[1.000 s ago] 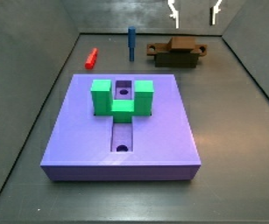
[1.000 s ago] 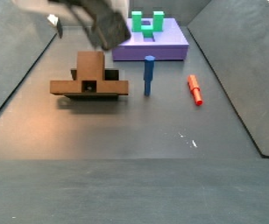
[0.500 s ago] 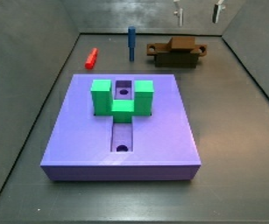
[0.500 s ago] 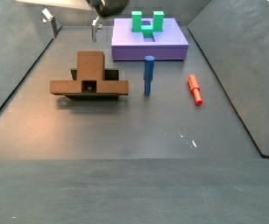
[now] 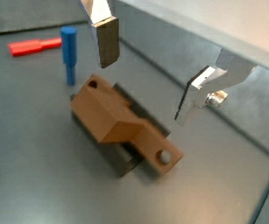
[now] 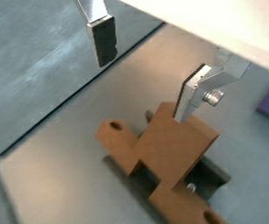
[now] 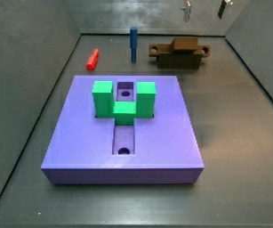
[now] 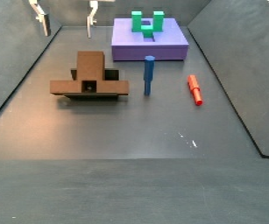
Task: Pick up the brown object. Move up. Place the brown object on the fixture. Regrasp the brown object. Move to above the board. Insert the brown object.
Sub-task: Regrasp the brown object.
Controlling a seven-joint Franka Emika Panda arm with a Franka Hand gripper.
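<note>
I have the gripper hanging high over the brown block, its two silver fingers spread wide with nothing between them. In both side views only the fingertips show at the top edge, well above the floor. The brown block rests on the dark fixture near the back wall, apart from the purple board with its green U-piece. In a wrist view the block lies almost straight below the open fingers, its long axis running along the fixture, with a round hole near one end. I judge the regrasp is next: I need a straight descent, with the fingers closing across the block's narrow width, not along its length. A blue peg stands upright and a red peg lies just beside it, both clear of my path.
</note>
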